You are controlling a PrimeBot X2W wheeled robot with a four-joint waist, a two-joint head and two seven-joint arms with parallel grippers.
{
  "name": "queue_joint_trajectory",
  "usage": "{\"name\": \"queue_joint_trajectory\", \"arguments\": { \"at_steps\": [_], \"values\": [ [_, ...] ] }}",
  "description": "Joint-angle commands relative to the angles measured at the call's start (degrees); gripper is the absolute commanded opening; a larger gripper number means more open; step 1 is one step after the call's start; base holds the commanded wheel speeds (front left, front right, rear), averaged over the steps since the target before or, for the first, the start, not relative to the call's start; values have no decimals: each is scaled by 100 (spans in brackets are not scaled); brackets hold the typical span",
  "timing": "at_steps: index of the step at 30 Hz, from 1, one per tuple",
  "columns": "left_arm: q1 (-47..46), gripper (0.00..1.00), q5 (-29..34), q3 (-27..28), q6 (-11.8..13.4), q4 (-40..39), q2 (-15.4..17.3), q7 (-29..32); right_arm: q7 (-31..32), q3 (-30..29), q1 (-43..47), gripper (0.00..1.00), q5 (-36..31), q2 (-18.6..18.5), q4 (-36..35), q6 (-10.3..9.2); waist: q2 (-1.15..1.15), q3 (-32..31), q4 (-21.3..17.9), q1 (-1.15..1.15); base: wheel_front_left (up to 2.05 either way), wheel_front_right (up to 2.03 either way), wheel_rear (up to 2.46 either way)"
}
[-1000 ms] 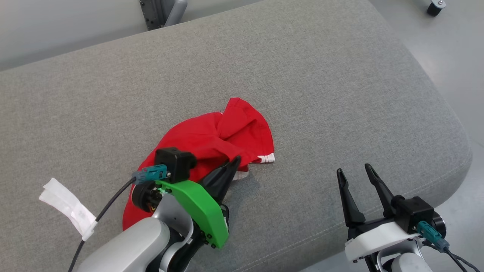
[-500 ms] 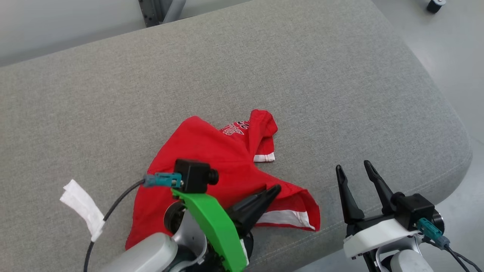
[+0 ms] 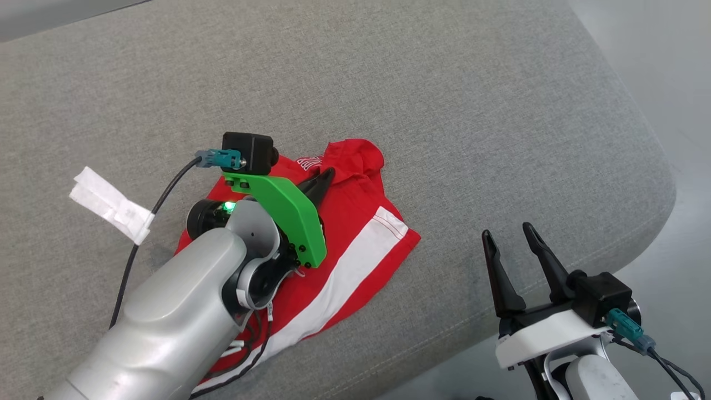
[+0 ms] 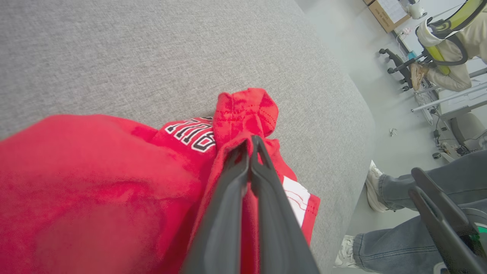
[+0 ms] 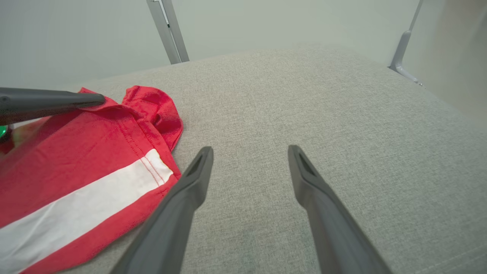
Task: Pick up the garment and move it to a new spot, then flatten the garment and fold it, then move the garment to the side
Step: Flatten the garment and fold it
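Cloth of the red garment [image 3: 355, 261] is gathered at the tips of the left gripper [image 3: 328, 175], whose two dark fingers are pressed together and clamped on a raised fold. In the left wrist view a small hooded hump of fabric is seen just beyond the fingertips. White lettering [image 4: 190, 135] is printed just to the left of them. It is creased and partly covered, so it may be the end of a word but cannot be read. The rest of the garment is spread behind and beneath the fingers, lying crumpled on the grey padded surface [image 3: 472, 111]. A broad white band [image 3: 344, 272] is run across it on the side nearer the right gripper [image 3: 507, 230].

The right gripper's fingers are held well apart, with nothing between them. They are pointed over the bare padding. In the right wrist view the garment's banded corner is found just to the left of the nearer finger, apart from it.

A green bracket [image 3: 283, 211] is mounted behind the left fingers, and a dark cable [image 3: 166, 188] bearing a white tag [image 3: 108, 203] is trailed away from it. Beyond the padded edge, to the right of the left fingers in the left wrist view, a person's legs [image 4: 449, 167] in grey jeans and white shoes are visible.
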Motion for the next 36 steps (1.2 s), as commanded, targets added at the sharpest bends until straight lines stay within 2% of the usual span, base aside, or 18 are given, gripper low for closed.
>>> {"name": "queue_joint_trajectory", "arguments": {
  "at_steps": [1, 2, 3, 4, 9, 12, 16, 22, 27, 30, 32, 36],
  "values": [
    [-141, 0, 130, -38, -98, 219, -68, -66, 0, -1, -70, 100, 9, 1, 8, -8, 0, 127, -98, 0, 0, 0, 0],
    [-200, 12, 159, -47, -154, 376, -131, -121, 0, -9, -73, 100, -2, 1, 19, -8, 0, 127, -92, 0, 0, 0, 0],
    [-236, 68, 165, -56, -218, 517, -197, -187, 0, -20, -80, 100, -16, 0, 32, -8, 0, 120, -80, 0, 0, 0, 0],
    [-249, 100, 179, -80, -288, 665, -256, -241, 0, -34, -95, 100, -40, 0, 45, -8, 0, 101, -59, 0, 0, 0, 0],
    [-266, 100, 587, -344, -548, 1052, -343, -614, 0, -106, -61, 100, -143, -1, 56, -8, 0, -53, 120, 0, 0, 0, 0],
    [-168, 100, 760, -422, -555, 1030, -295, -853, 0, -165, -14, 100, -180, -2, 46, -8, 0, -146, 217, 0, 0, 0, 0],
    [81, 100, 1255, -553, -340, 837, -79, -1514, 0, -323, 102, 100, -348, 0, -4, -8, 0, -371, 479, 0, 0, 0, 0],
    [721, 100, 1577, -458, 74, 384, 221, -2311, 0, -548, 215, 100, -697, -4, -80, -8, 0, -814, 857, 0, 0, 0, 0],
    [1534, 100, 1755, -64, 468, -176, 572, -2508, 0, -725, 340, 100, -889, -116, -115, -9, 0, -1230, 1159, 0, 0, 0, 0],
    [2178, 100, 2052, 574, 610, -675, 698, -2517, 0, -798, 409, 100, -909, -215, -97, -8, 0, -1438, 1350, 0, 0, 0, 0],
    [2727, 100, 2364, 1009, 644, -894, 784, -2513, 0, -828, 473, 100, -911, -263, -70, -8, 0, -1565, 1458, 0, 0, 0, 0],
    [3633, 100, 2925, 1864, 501, -1281, 650, -2515, 0, -884, 613, 100, -886, -320, -46, -8, 0, -1750, 1697, 0, 0, 0, 0]
  ]
}}
